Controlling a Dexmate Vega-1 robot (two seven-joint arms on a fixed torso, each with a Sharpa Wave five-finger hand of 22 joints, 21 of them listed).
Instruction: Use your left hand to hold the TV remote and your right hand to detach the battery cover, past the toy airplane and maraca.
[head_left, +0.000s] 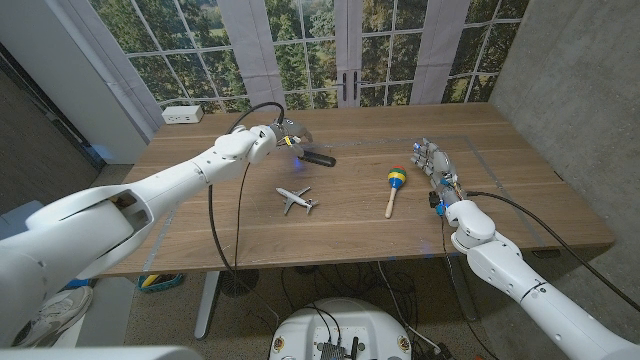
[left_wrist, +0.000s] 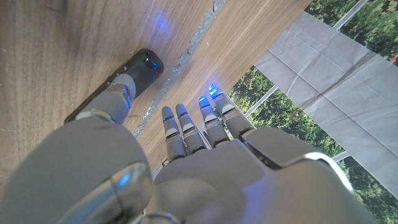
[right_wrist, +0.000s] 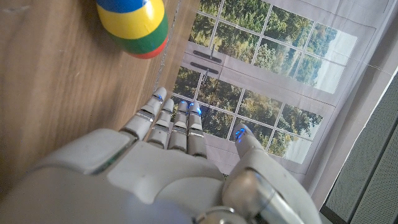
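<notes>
Head view: the left hand (head_left: 287, 133) is at the near end of the black remote (head_left: 318, 157), which lies on the wooden counter (head_left: 350, 215) beyond the toy plane (head_left: 295, 199). The maraca (head_left: 395, 185) lies between plane and right hand (head_left: 437, 163), which holds nothing.

Left wrist view: thumb on the remote (left_wrist: 118, 87), fingers (left_wrist: 186, 127) extended beside it; grip uncertain.

Right wrist view: fingers (right_wrist: 171, 124) straight, thumb apart, beside the maraca (right_wrist: 132, 25).
</notes>
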